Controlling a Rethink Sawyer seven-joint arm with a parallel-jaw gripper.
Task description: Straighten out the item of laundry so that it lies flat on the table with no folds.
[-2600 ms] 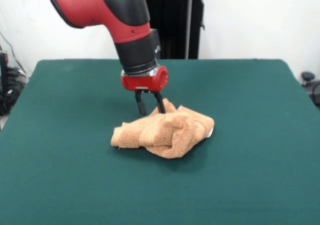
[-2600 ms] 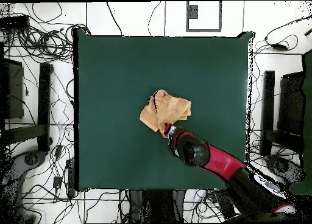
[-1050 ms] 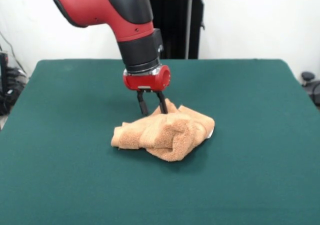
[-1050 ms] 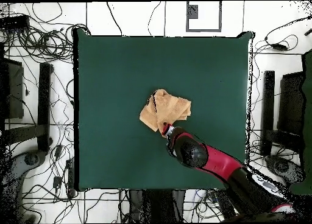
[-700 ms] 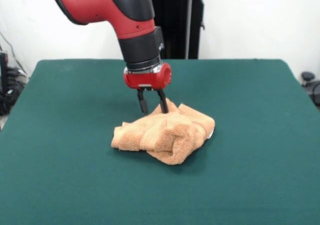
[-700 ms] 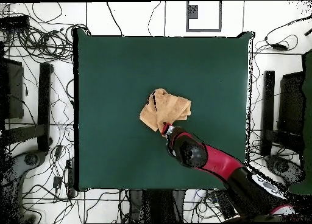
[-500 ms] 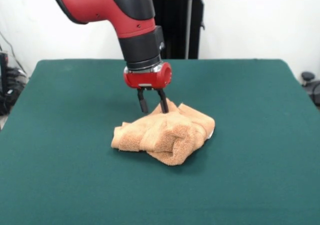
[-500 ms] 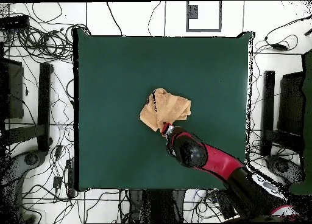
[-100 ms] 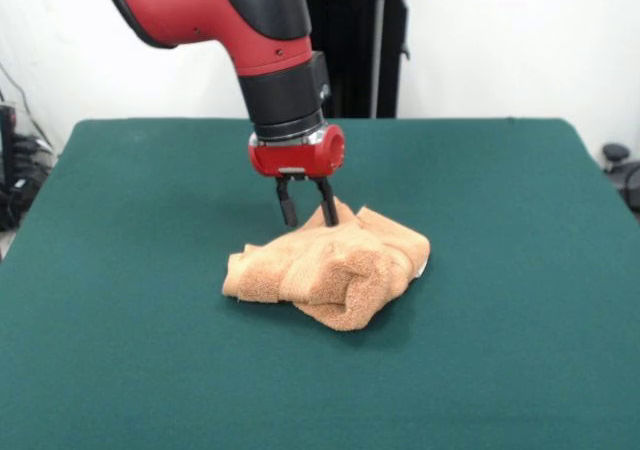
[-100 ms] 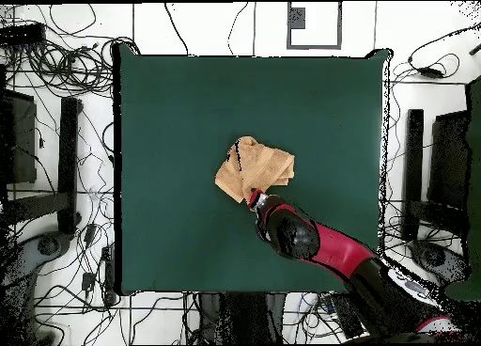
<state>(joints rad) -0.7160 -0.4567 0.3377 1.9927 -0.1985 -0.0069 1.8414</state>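
Observation:
The item of laundry (image 9: 330,267) is an orange-tan towel lying bunched in thick folds near the middle of the green table (image 9: 120,270). A small white tag (image 9: 424,263) peeks out at its right end. My gripper (image 9: 308,218) points down at the towel's far edge, its two black fingers apart, their tips at or just into the cloth. In the overhead view the crumpled towel (image 10: 254,169) lies mid-table (image 10: 169,117), and the red arm covers most of the gripper (image 10: 254,200) at the towel's lower edge.
Bare green felt surrounds the towel on all sides. A black stand (image 9: 355,50) rises behind the table's far edge. In the overhead view, cables and black equipment (image 10: 66,164) lie on the floor around the table.
The gripper has barely moved at the towel's far edge, fingers still apart. The towel's shape is nearly unchanged.

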